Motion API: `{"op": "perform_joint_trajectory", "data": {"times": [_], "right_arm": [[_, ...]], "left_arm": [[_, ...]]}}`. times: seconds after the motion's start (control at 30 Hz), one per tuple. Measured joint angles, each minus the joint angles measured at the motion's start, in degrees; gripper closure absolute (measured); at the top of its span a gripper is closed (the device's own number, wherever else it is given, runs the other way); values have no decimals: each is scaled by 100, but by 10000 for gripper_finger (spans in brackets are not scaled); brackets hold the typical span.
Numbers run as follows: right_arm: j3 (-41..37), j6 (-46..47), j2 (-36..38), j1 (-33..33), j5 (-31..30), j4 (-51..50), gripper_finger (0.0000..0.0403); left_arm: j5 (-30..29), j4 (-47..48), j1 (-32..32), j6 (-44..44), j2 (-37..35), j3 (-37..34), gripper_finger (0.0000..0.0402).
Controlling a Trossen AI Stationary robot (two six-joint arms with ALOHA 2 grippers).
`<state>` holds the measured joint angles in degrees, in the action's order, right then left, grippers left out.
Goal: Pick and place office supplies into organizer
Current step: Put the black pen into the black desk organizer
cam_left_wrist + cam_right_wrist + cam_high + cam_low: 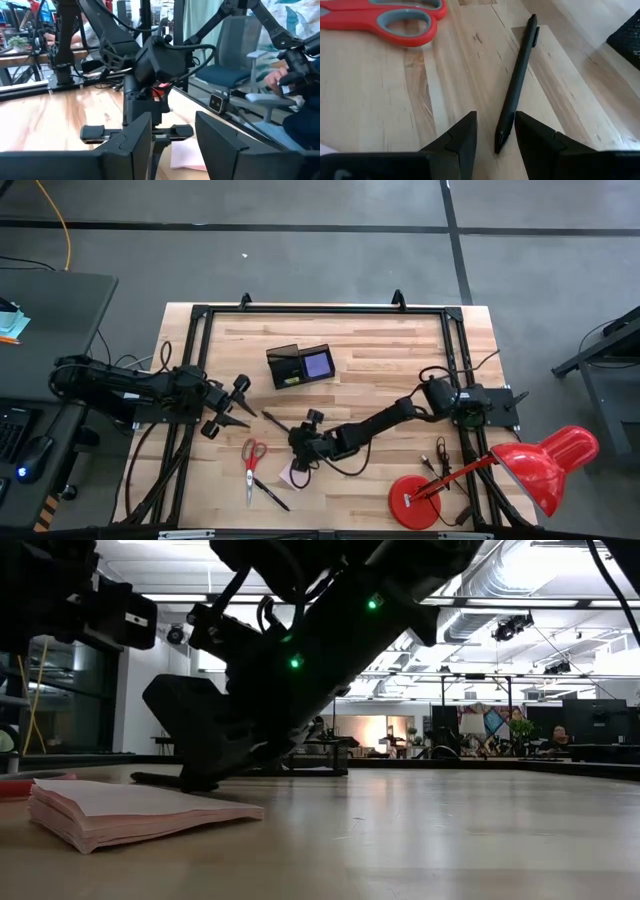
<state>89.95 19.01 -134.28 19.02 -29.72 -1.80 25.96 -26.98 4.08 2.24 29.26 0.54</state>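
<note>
My right gripper [297,442] [495,137] is open and low over the table. Its fingers stand on either side of one end of a thin black pen [517,75] that lies flat on the wood. Red-handled scissors [395,17] [252,460] lie beside it. The pink pad [293,473] [130,810] [187,155] lies flat near that gripper. A second pen [270,495] lies near the table's near edge. The black organizer [300,365] stands farther back, with the purple pad [318,363] in one compartment. My left gripper [235,408] [172,145] is open and hovers to the left. My right gripper comes at the pen's end [501,135] from above at a slant, with one finger on each side and the fingers lying roughly along the pen. One finger [530,135] stands very close to the pen; whether it touches, I cannot tell. The pen lies flat on the table.
A big red desk lamp [545,460] with a round base [415,500] stands at the table's near right corner. A black frame [320,310] runs around the table. Bare wood shows right of the organizer. A person sits beyond the table [295,65].
</note>
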Motion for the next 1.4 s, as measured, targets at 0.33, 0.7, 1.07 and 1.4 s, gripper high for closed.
{"op": "perform_joint_trajectory", "data": {"times": [0.33, 0.7, 1.07, 1.4], "right_arm": [[-2, 511, -4, -55, -189, -14, 275], [-2, 909, -4, -189, 84, 6, 362], [-2, 966, 0, -191, -117, -22, 377], [-13, 770, -11, -87, -269, 247, 391]], "left_arm": [[-12, 169, 2, -100, 0, 0, 263], [-10, 189, 2, -120, 0, 0, 263], [-169, -35, -2, -823, 0, 0, 263], [-473, -79, 2, -868, 0, 2, 263]]}}
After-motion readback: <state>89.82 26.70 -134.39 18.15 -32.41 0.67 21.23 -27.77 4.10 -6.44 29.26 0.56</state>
